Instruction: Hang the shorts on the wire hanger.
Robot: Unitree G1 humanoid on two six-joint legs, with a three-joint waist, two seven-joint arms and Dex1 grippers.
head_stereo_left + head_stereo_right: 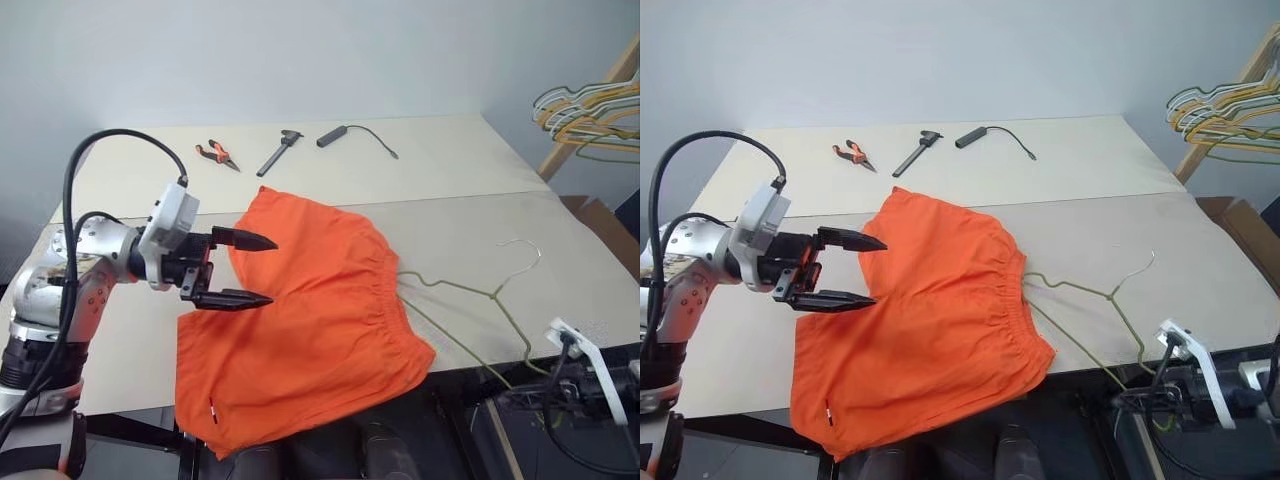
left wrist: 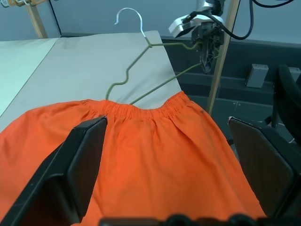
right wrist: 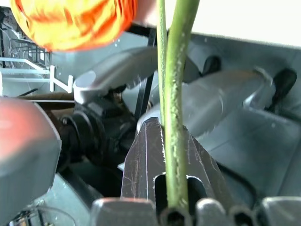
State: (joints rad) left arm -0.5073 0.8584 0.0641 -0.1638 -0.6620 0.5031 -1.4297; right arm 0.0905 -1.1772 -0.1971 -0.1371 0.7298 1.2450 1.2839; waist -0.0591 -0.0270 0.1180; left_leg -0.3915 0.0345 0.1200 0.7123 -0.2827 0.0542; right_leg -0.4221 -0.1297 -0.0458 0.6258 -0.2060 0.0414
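The bright orange shorts (image 1: 310, 320) lie flat on the table (image 1: 120, 330), with one leg hanging over the near edge and the gathered waistband toward the right. The wire hanger (image 1: 497, 292) lies just right of the waistband, its hook pointing to the far right and its lower bar running off the table's near edge. My left gripper (image 1: 272, 270) hovers open over the left part of the shorts, with nothing between its fingers. My right gripper (image 2: 207, 63) is just off the table's near right edge, shut on the hanger's thin green wire (image 3: 176, 94).
Orange-handled pliers (image 1: 217, 153), a dark hammer-like tool (image 1: 279, 152) and a black device with a cable (image 1: 345, 134) lie at the table's far side. A wooden rack with several bunched hangers (image 1: 590, 110) stands at the far right.
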